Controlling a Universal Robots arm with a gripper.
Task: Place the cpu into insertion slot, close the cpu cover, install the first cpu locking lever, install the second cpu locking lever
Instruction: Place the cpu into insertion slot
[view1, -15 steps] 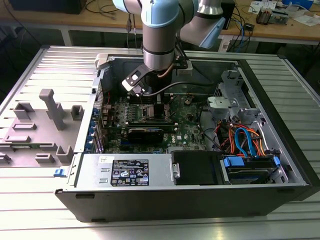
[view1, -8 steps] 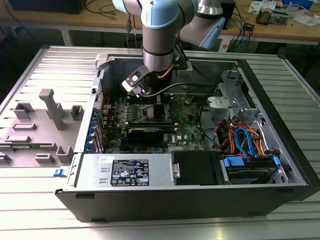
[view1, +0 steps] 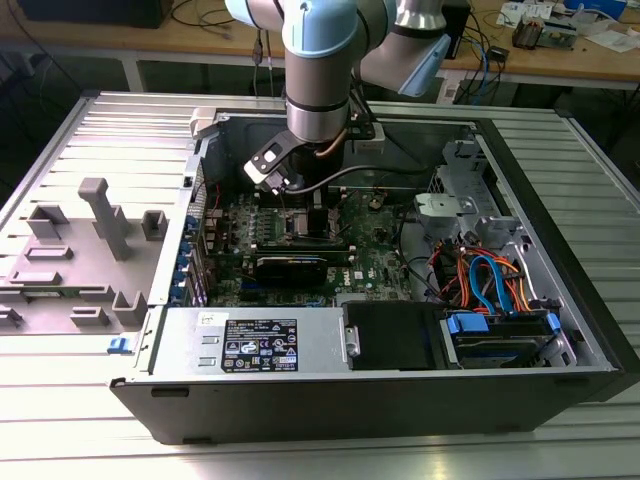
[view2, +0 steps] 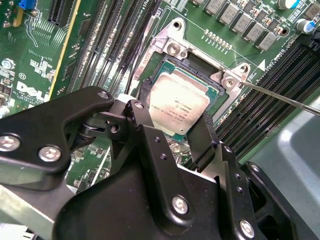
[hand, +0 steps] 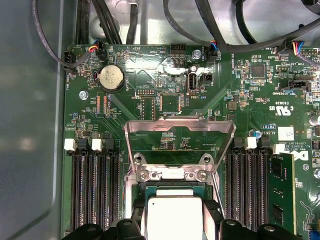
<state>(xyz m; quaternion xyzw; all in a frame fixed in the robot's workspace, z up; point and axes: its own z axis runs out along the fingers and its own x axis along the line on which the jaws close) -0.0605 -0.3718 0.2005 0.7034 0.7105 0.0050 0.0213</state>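
My gripper (view2: 176, 109) reaches down into the open computer case (view1: 560, 300) over the green motherboard (view1: 385, 255). It is shut on the cpu (view2: 175, 97), a flat silvery square. One black finger (view2: 144, 97) presses one edge and the other finger (view2: 207, 127) the opposite edge. The cpu sits level at the insertion slot (view2: 197, 67), whose dark inside shows along one edge. In the first wrist view the cpu cover (hand: 180, 124) stands raised on its hinge just beyond the cpu (hand: 172, 212). A thin wire locking lever (view2: 280, 97) juts out beside the socket.
Long black memory slots (hand: 95, 195) flank the socket on both sides. A round coin battery (hand: 110, 77) and black cables (hand: 220, 30) lie beyond the cover. In the exterior view a power supply (view1: 255, 345) and a drive bay with orange and blue cables (view1: 490, 280) fill the near side.
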